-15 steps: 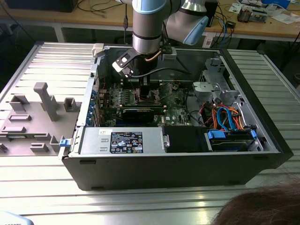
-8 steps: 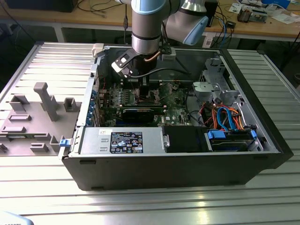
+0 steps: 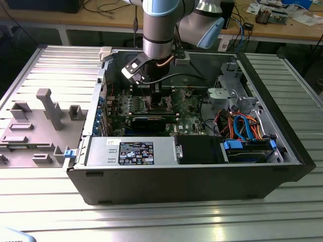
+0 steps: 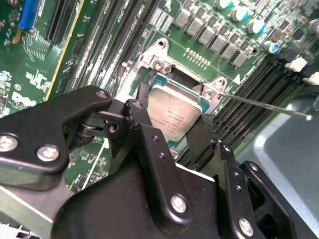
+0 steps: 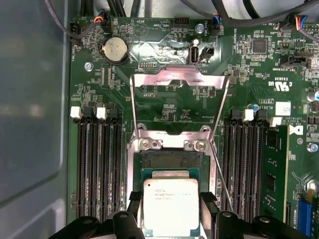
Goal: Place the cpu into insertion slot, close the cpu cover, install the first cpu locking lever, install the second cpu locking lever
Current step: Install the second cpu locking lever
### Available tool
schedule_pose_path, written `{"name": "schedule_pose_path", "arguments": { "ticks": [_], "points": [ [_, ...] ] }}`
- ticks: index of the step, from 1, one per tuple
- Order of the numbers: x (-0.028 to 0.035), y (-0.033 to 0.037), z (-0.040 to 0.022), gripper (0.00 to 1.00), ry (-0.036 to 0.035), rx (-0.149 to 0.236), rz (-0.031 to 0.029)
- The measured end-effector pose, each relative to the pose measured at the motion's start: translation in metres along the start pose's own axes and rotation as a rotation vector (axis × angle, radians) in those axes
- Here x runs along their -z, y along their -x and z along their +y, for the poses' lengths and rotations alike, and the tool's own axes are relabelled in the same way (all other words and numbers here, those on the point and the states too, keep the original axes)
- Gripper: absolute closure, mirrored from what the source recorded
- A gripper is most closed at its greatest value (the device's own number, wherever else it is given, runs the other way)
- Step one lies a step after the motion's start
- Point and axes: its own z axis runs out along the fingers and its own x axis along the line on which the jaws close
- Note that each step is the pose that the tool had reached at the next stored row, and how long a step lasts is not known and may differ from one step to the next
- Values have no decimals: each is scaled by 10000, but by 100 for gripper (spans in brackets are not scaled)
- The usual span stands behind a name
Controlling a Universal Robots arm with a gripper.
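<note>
Though partly hidden, cpu between fingers.

You won't get much to read here: the cpu has a few lines of tiny dark print on its metal top, and the green board carries white markings, but I can't tell what any of it says. Same for the black-and-white sticker on the grey box at the case front.

Probably an electronics lab: cable-strewn workbenches behind an opened computer case.
</note>
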Motion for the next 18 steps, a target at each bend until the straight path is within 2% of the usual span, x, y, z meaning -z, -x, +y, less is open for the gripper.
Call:
{"name": "schedule_pose_path", "arguments": {
  "ticks": [1,4,9,18],
  "points": [
    [-14,1,11,45,0,-16,-7],
    [-61,2,49,45,-3,-422,-56],
    [-83,3,79,45,-10,-470,-89],
    [-103,0,83,45,0,-470,-76]
  ]
}}
